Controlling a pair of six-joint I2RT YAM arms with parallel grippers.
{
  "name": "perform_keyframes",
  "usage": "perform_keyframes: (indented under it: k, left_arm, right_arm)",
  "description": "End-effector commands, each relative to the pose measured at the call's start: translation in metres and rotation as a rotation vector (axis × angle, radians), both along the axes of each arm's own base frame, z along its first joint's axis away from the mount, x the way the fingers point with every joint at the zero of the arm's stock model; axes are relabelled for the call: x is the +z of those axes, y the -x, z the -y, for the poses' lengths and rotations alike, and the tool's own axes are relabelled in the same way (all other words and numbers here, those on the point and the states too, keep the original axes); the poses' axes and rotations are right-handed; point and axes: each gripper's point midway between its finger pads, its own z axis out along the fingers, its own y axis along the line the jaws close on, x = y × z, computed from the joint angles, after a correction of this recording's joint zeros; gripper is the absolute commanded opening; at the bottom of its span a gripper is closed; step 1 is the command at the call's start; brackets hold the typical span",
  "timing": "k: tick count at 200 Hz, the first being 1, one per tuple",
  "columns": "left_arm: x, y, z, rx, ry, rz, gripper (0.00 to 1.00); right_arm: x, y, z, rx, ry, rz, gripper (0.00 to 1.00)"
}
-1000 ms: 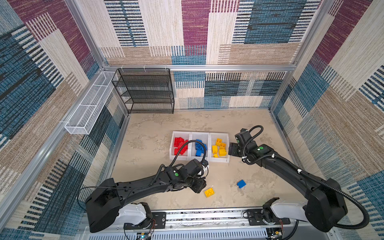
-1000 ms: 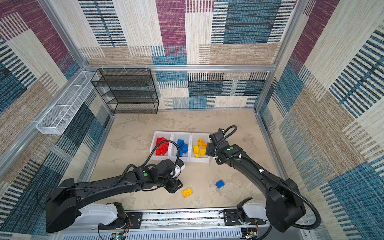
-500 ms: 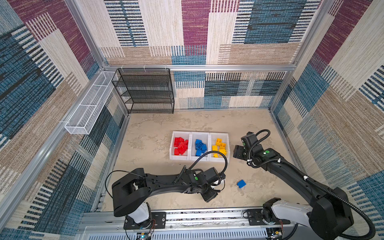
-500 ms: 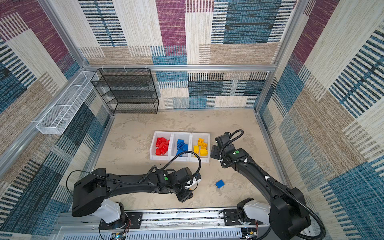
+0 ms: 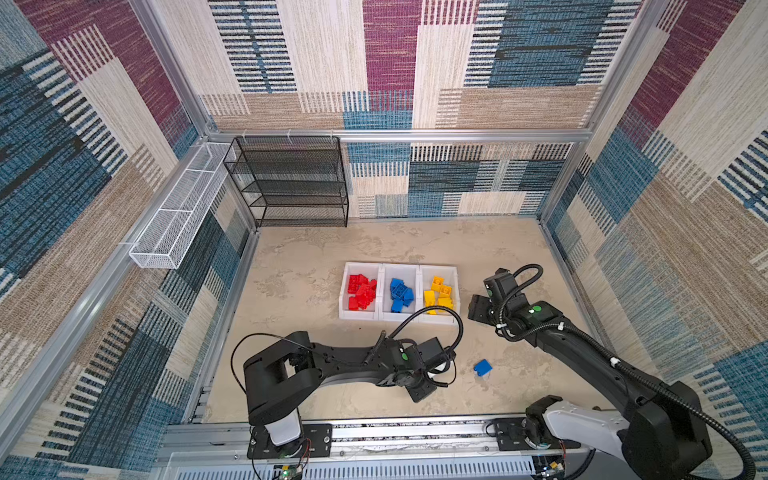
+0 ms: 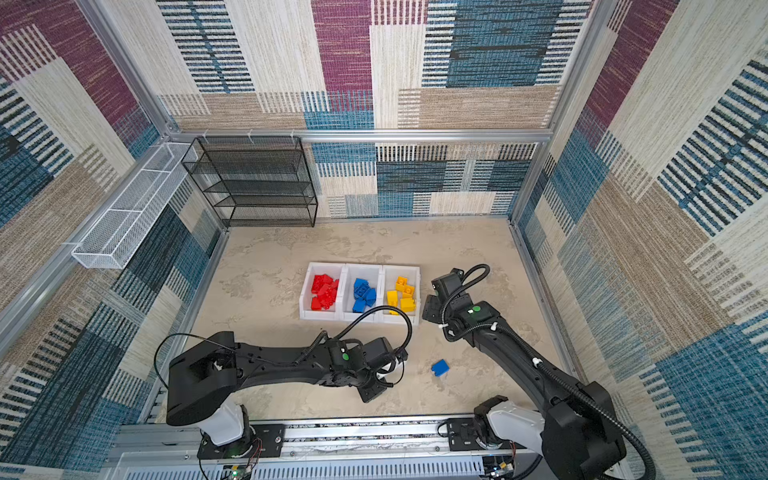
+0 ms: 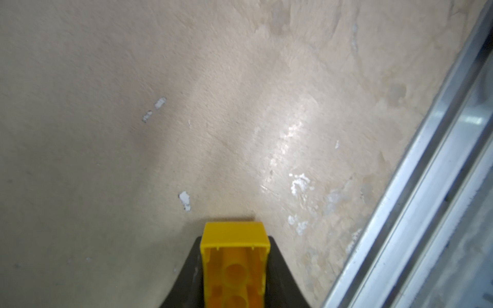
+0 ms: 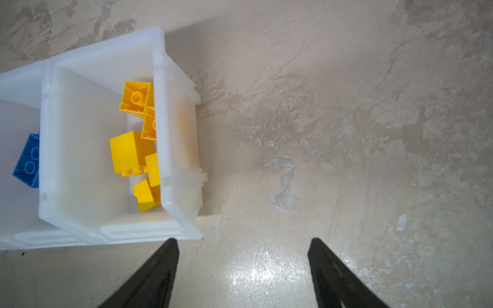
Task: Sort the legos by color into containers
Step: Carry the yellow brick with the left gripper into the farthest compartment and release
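In the left wrist view my left gripper (image 7: 235, 240) is shut on a yellow lego (image 7: 234, 256), hollow underside facing the camera, just above the floor. In both top views that gripper (image 5: 422, 388) (image 6: 372, 388) sits near the front and hides the brick. A loose blue lego (image 5: 482, 368) (image 6: 439, 368) lies to its right. The containers (image 5: 399, 266) (image 6: 361, 266) hold red legos (image 5: 361, 291), blue legos (image 5: 401, 293) and yellow legos (image 5: 440, 293), one colour each. My right gripper (image 8: 242, 248) (image 5: 478, 309) stands open and empty beside the yellow bin (image 8: 160, 133).
A black mesh rack (image 5: 291, 183) stands at the back left. A white wire basket (image 5: 178, 216) hangs on the left wall. An aluminium rail (image 5: 415, 428) (image 7: 426, 186) runs along the front edge, close to my left gripper.
My left arm swung right and down over the loose yellow lego and its jaws closed on it. My right arm barely moved, staying to the right of the yellow bin.
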Motion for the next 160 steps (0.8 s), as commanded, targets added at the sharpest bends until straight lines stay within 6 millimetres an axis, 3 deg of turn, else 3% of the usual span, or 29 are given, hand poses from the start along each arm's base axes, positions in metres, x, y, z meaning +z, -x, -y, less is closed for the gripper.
perform_keyframes:
  k: [1, 21, 47, 69, 97, 120, 160]
  left_arm:
    - [0.019, -0.013, 0.009, 0.005, 0.041, 0.033, 0.27]
    - [0.053, -0.038, 0.023, 0.062, 0.152, 0.029, 0.27]
    - [0.098, -0.096, 0.039, 0.128, 0.259, 0.118, 0.28]
    - [0.118, -0.147, 0.048, 0.186, 0.273, 0.148, 0.28]
    - [0.114, -0.197, 0.06, 0.246, 0.28, 0.164, 0.29]
    - [0.096, -0.227, 0.064, 0.298, 0.231, 0.167, 0.3]
    - [0.08, -0.249, 0.066, 0.338, 0.2, 0.162, 0.36]
  right_arm:
    - [0.006, -0.002, 0.002, -0.014, -0.004, 0.02, 0.79]
    - [0.011, -0.002, 0.004, -0.019, -0.005, 0.034, 0.79]
    - [0.012, -0.001, 0.007, -0.024, -0.005, 0.043, 0.79]
    - [0.009, 0.001, 0.008, -0.025, -0.006, 0.041, 0.79]
    - [0.003, 0.003, 0.006, -0.013, -0.024, 0.034, 0.79]
    - [-0.005, 0.007, 0.003, -0.002, -0.042, 0.014, 0.79]
    - [-0.02, 0.018, 0.002, 0.007, -0.055, -0.025, 0.79]
